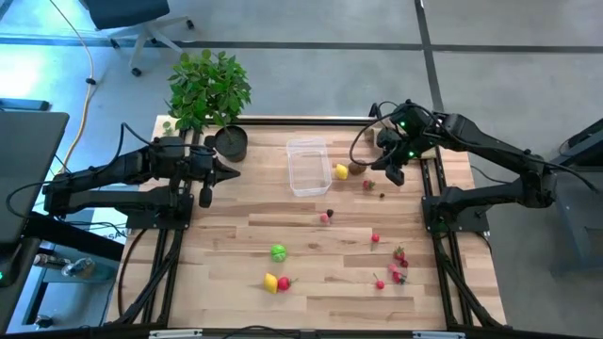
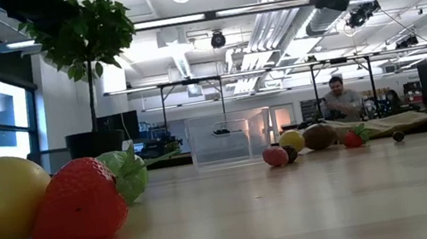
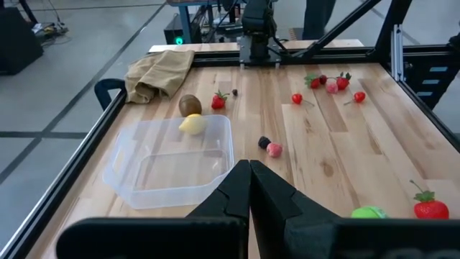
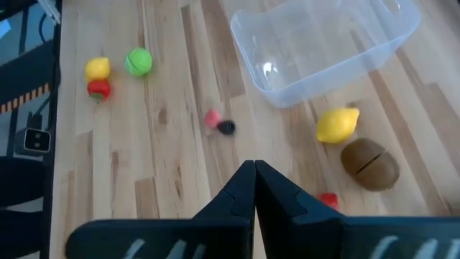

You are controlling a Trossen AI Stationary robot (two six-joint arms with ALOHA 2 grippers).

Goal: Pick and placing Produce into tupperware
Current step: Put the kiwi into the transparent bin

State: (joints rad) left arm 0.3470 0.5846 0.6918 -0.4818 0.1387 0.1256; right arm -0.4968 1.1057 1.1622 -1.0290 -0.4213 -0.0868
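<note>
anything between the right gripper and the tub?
In the high view, a yellow lemon and a brown kiwi lie between the right gripper and the tub; the lemon sits right beside the tub's wall.

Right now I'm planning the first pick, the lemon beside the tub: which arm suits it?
Probably the right. The right gripper hangs just past the lemon and kiwi, beside the tupperware. The left gripper waits across the tub, by the plant pot.

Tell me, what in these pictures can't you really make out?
- Small red pieces by the right table edge, high view: too small to name.
- Dark bit beside the pink piece, right wrist view: blurred.
- Tupperware, low view: too far off to see whether it is empty.
- Right gripper hides part of a red piece.
</note>
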